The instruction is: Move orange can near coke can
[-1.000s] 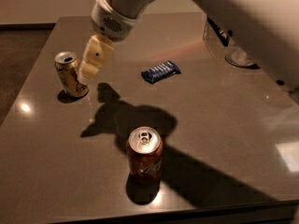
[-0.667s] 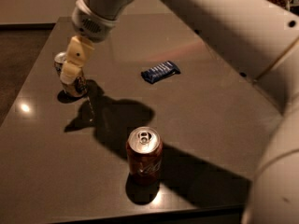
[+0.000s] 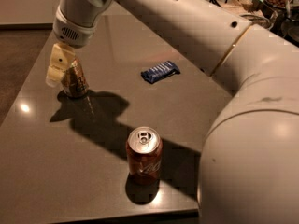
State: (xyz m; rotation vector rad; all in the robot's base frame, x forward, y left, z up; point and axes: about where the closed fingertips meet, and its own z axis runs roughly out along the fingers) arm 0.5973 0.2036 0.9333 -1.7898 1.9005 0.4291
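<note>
White arm (image 3: 187, 27) spans the grey table (image 3: 56, 171). Coke can (image 3: 144, 155) stands upright near the front edge. Orange can (image 3: 75, 80) stands far left, well apart from it. Gripper (image 3: 63, 73) sits against the orange can; it is still open, not yet holding it. Blue packet (image 3: 160, 72) lies mid-table.

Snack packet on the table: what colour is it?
The snack packet is dark blue, camera view. The gripper is at the orange can.

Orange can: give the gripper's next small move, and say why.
Probably secure the grasp on the orange can before carrying it: the gripper is right against the can's left side, and the coke can stands well apart, nearer the table's front edge.
</note>
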